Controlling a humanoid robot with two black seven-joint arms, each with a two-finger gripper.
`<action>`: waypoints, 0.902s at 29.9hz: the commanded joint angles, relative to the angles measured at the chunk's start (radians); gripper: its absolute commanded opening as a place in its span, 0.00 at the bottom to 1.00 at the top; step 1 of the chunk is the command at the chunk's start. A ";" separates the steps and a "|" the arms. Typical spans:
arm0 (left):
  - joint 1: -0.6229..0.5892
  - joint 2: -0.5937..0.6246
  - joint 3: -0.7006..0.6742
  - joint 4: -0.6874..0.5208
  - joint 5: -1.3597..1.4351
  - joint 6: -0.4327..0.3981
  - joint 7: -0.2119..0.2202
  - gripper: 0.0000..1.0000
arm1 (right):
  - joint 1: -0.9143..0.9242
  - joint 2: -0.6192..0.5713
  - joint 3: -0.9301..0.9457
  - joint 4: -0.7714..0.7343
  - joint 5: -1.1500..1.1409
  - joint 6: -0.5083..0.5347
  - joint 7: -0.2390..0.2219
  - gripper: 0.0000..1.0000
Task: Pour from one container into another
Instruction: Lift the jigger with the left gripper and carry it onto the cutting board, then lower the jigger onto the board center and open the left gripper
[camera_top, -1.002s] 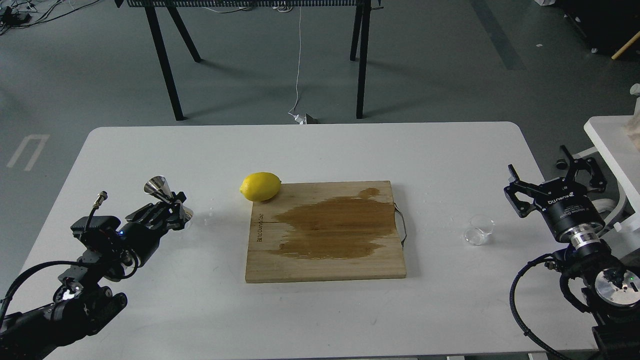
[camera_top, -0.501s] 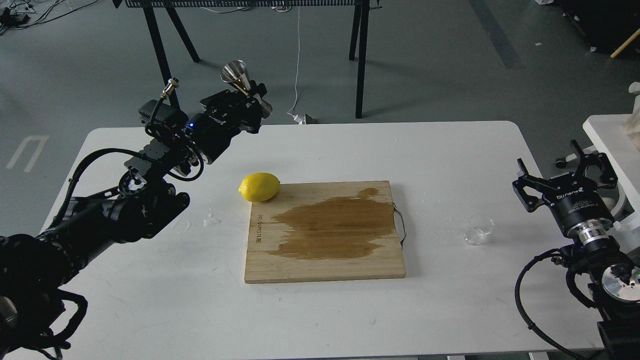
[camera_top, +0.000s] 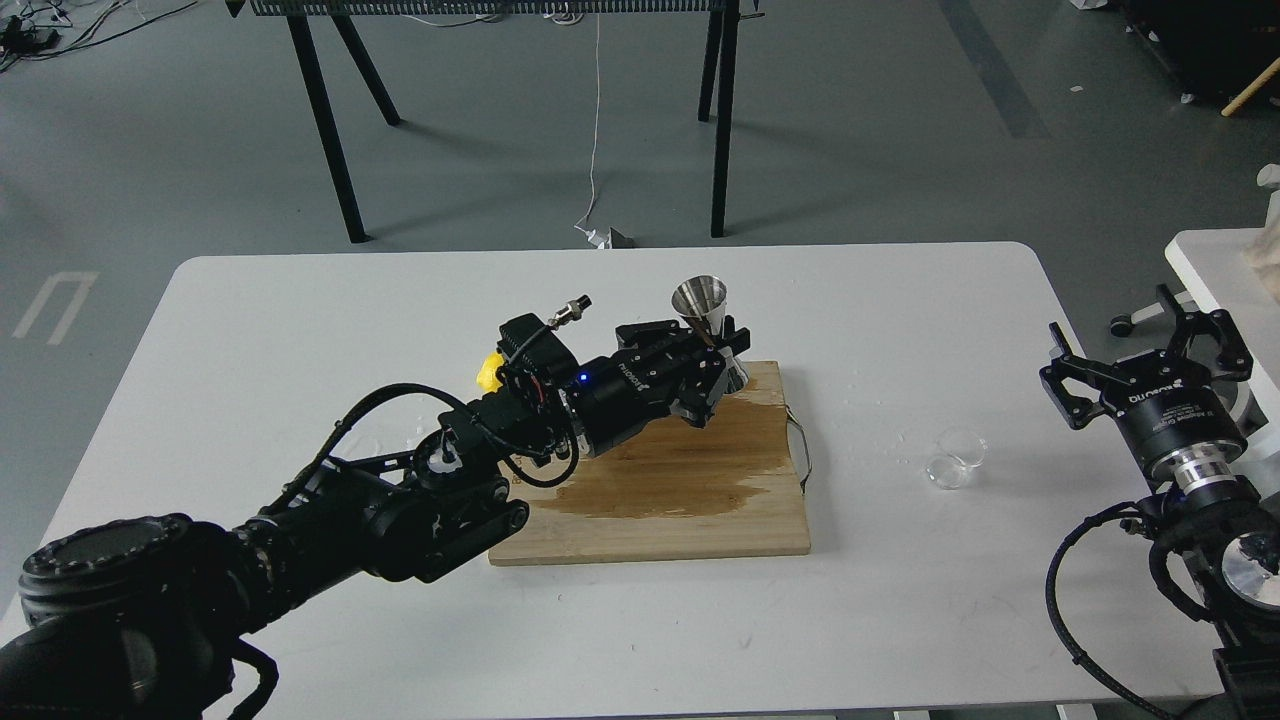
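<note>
My left gripper (camera_top: 718, 352) is shut on the shiny steel jigger (camera_top: 702, 301), holding it at its waist with the mouth up, over the far right corner of the wooden board (camera_top: 690, 500). The small clear glass tumbler (camera_top: 956, 458) lies on the white table to the right of the board. My right gripper (camera_top: 1140, 352) stands open beyond and to the right of the tumbler, with nothing between its fingers.
A lemon (camera_top: 488, 372) shows only as a yellow sliver behind my left arm at the board's far left corner. The board has a dark wet patch (camera_top: 690, 470). A wet spot (camera_top: 420, 432) lies on the table left of the board.
My left arm has swung from the far left up and right, carrying the jigger to above the board's far right corner. It now covers most of the lemon. The right gripper drifted slightly right.
</note>
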 joint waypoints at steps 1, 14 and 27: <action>0.026 -0.001 0.000 0.050 0.000 0.000 0.000 0.05 | 0.000 0.000 0.000 0.001 0.000 0.000 0.000 0.99; 0.075 -0.001 0.003 0.093 0.000 0.000 0.000 0.07 | -0.002 0.000 -0.002 -0.016 0.000 0.000 0.000 0.99; 0.110 -0.001 0.003 0.093 0.000 0.000 0.000 0.19 | -0.002 0.001 -0.002 -0.016 0.000 0.000 0.000 0.99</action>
